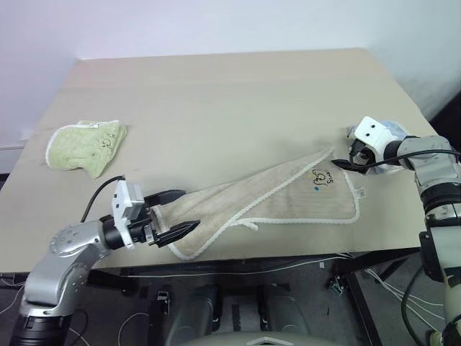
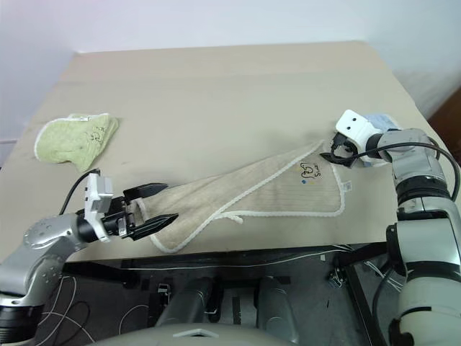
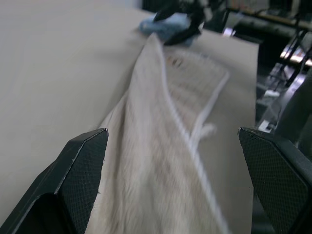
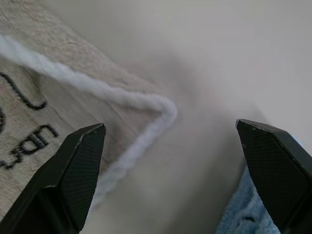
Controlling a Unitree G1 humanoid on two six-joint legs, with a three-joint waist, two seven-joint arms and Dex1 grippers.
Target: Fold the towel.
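The towel [image 1: 274,202] lies on the table [image 1: 216,101] near its front edge, bunched narrow at the left end and spread flat at the right, dark mark facing up. Left gripper [image 1: 175,218]: jaws spread, 1 finger on either side of the bunched end, nothing pinched. Right gripper [image 1: 353,160]: jaws spread, just off the towel's far right corner, beside a blue cloth [image 4: 248,212]. A green cloth [image 1: 83,146] lies well apart at the table's left.

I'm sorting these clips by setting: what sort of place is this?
Probably a lab or test workspace, not a home: a bare table against a plain wall, loose cables under its front edge, and only practice cloths laid out, the towel, a green one and a blue one.
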